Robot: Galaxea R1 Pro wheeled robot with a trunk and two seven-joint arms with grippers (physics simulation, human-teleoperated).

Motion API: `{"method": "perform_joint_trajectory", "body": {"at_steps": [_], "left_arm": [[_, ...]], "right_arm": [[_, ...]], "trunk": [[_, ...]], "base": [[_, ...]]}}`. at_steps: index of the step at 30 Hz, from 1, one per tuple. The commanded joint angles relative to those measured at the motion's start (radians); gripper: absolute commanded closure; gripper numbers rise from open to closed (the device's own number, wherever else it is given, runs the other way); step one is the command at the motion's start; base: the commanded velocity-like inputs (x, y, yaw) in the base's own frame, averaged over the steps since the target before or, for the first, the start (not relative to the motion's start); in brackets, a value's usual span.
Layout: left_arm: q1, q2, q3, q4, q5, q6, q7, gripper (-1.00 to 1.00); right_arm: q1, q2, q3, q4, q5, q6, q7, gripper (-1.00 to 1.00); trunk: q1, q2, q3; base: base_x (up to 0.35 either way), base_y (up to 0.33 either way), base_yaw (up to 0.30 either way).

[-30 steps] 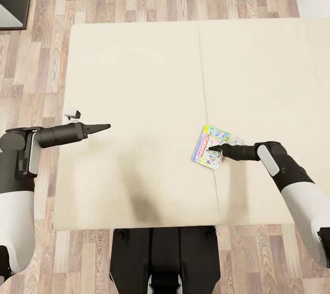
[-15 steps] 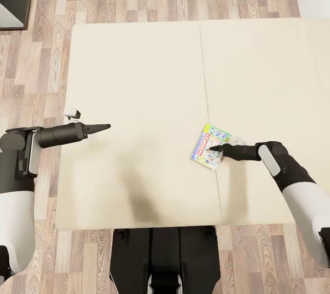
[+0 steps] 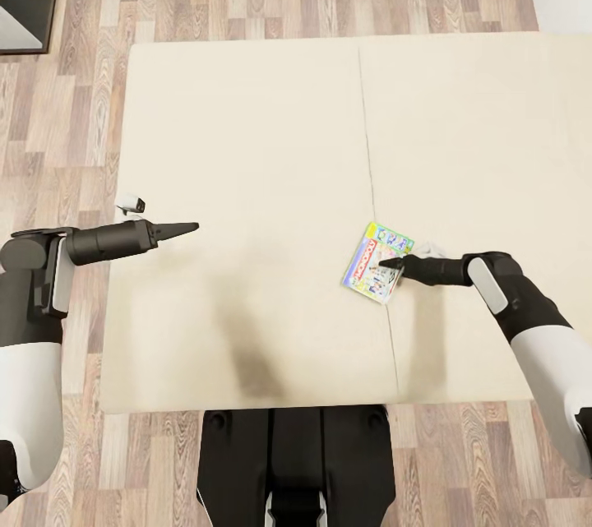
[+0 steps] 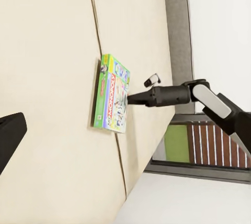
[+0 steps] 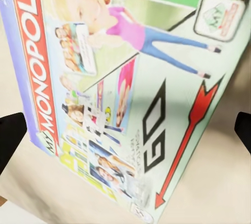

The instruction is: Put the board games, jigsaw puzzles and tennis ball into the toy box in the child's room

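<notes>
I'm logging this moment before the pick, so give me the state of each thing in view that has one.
Board game: lying flat on the bed, face up, not lifted.
Bed: bare beige sheet apart from the one box.
Right gripper: open, fingers spread either side of the box, just above its lid.
Left gripper: hovering over the bed, holding nothing; open or shut unclear.

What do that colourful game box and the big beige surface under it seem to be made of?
The board game looks like printed cardboard with a slightly glossy finish: flat faces, crisp edges and sharp Monopoly artwork, seen close in the right wrist view. The bed looks like matte fabric, a beige sheet: even, dull, with a seam line down it. Since this is a render, both are guesses from looks.
</notes>
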Motion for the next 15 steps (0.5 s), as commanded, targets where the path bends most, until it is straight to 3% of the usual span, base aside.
{"method": "perform_joint_trajectory", "body": {"at_steps": [1, 15], "left_arm": [[0.0, 0.0, 0.0, 0.0, 0.001, 0.01, -0.002, -1.0], [0.0, 0.001, 0.002, 0.001, 0.002, 0.01, -0.001, -1.0]], "right_arm": [[-0.001, -0.001, 0.002, -0.001, 0.004, 0.001, 0.005, -1.0], [-0.002, -0.026, -0.001, 0.0, 0.003, -0.047, 0.005, -1.0]], "trunk": [[0.001, -0.002, -0.001], [0.001, -0.002, -0.001]], "base": [[0.0, 0.0, 0.0], [0.0, 0.0, 0.0]]}}
